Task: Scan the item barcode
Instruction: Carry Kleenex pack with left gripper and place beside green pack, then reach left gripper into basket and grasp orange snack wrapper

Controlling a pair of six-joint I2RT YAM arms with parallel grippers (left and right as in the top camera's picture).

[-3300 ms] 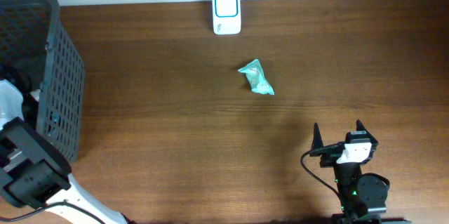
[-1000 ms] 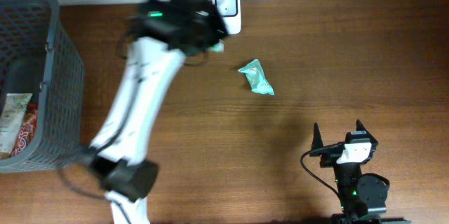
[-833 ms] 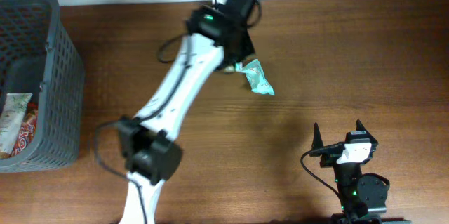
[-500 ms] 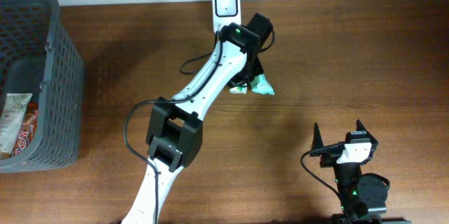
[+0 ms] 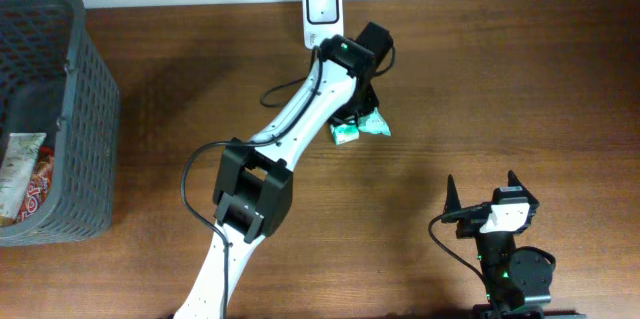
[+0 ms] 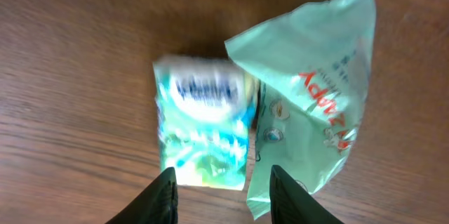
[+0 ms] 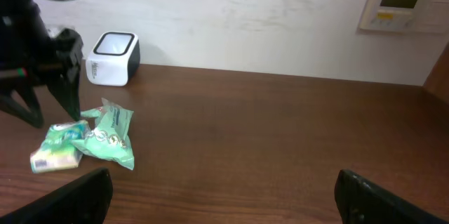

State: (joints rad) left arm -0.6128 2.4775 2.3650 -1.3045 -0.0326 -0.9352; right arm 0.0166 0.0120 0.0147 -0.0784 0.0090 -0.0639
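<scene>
— Where's the item sitting?
— I'm seeing the small green-and-white plastic packet point(image 6: 203, 122) with blurred blue print. It's lying flat on the brown wooden table point(image 5: 200, 79), towards its far edge, against a crinkly mint-green pouch point(image 6: 316, 90) and just short of the white box scanner point(image 5: 323, 9).
— Holding it?
— No, the left gripper point(image 6: 222, 169) is hovering spread above it, grasping nothing. I'm judging the packet light, squashy and slick, and I've just released it.

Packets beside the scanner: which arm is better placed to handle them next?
Left. The left end effector hangs above the small packet and the green pouch, fingers apart. The right end effector sits open, parked far from both.
</scene>
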